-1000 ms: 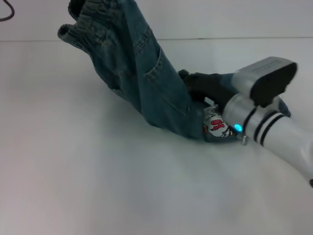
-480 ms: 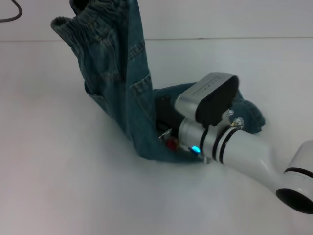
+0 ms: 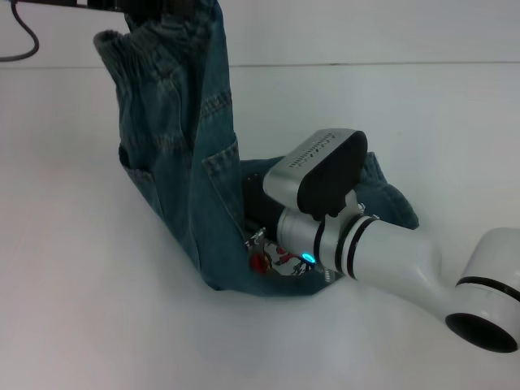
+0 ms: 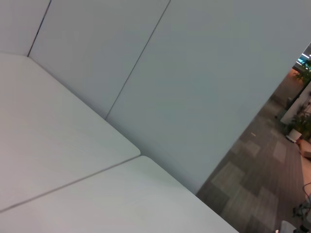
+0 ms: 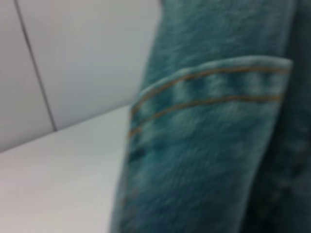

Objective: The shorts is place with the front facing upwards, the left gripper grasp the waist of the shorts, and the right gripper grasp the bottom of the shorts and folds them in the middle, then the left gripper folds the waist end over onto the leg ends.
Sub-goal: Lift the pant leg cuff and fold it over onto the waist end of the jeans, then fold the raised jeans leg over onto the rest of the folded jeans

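The blue denim shorts point(image 3: 187, 162) hang from the top edge of the head view down to the white table point(image 3: 89, 309). Their elastic waist point(image 3: 134, 49) is held up high by my left gripper point(image 3: 166, 6), which shows only as a dark shape at the frame's top and is shut on the waist. The leg ends lie bunched on the table under my right gripper point(image 3: 256, 201), which is shut on the fabric and largely hidden behind its wrist housing. A red printed patch point(image 3: 262, 262) shows at the hem. In the right wrist view, denim with orange pocket stitching point(image 5: 209, 92) fills the right part of the picture.
A black cable point(image 3: 20, 41) curls at the far left near the back wall. The left wrist view shows only a table corner point(image 4: 73, 160), a grey wall point(image 4: 194, 73) and a floor beyond.
My right arm has swung left and nearer, dragging the leg ends leftward across the table. The hanging shorts now stand more upright, with the fold closer to the front.
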Robot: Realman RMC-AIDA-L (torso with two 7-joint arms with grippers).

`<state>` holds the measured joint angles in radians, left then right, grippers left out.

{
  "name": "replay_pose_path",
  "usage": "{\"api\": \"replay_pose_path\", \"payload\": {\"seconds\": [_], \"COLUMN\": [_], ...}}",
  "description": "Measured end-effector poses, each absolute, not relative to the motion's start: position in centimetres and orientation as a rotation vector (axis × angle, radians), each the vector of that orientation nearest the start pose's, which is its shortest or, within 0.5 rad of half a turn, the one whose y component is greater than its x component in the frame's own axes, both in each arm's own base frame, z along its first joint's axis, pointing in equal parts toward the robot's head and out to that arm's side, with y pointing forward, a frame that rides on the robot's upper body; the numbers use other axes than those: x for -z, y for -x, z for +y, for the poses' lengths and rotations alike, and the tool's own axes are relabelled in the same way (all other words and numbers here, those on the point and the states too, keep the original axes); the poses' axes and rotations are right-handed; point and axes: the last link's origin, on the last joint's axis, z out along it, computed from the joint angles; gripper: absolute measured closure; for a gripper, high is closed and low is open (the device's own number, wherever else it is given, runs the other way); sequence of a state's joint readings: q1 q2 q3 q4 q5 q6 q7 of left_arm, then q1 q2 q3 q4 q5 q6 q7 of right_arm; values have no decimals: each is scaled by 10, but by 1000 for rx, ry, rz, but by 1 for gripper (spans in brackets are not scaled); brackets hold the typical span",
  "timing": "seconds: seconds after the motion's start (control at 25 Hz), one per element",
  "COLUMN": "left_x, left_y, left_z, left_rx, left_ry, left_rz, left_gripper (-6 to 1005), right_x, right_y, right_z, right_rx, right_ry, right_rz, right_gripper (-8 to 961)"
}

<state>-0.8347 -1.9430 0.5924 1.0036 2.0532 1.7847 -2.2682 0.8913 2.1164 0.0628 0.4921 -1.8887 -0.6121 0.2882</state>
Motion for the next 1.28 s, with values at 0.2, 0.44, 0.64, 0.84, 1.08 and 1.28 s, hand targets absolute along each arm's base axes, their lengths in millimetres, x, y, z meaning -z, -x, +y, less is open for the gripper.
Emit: {"api": "replay_pose_path", "payload": {"seconds": [0.2,0.44,0.64,0.84,1.08,1.28], "left_x": [-109,-92,-71,-43,-2,31], "left_y": [143,140,128,111,97,93], "left_z": [399,398,403,410,412,405], "left_rx": [732,667,618,627,558,451], "left_ry": [2739,2782,2813,2872,2910,2948], "left_rz": [-1046,-1032,-997,-959,-881,-860], "left_gripper": [960,960,959,959,959,960], "right_x": [164,123,83,47,21,9], "right_y": [-191,-238,-263,-280,-293,-303], "right_z": [350,368,376,383,384,383], "right_rx": [-636,-709,-883,-1006,-1098,-1120], "right_ry": [2335,2130,1904,1729,1603,1553], "right_rz": [800,939,1022,1041,1056,1071], "right_gripper": [952,952,953,952,953,953]}}
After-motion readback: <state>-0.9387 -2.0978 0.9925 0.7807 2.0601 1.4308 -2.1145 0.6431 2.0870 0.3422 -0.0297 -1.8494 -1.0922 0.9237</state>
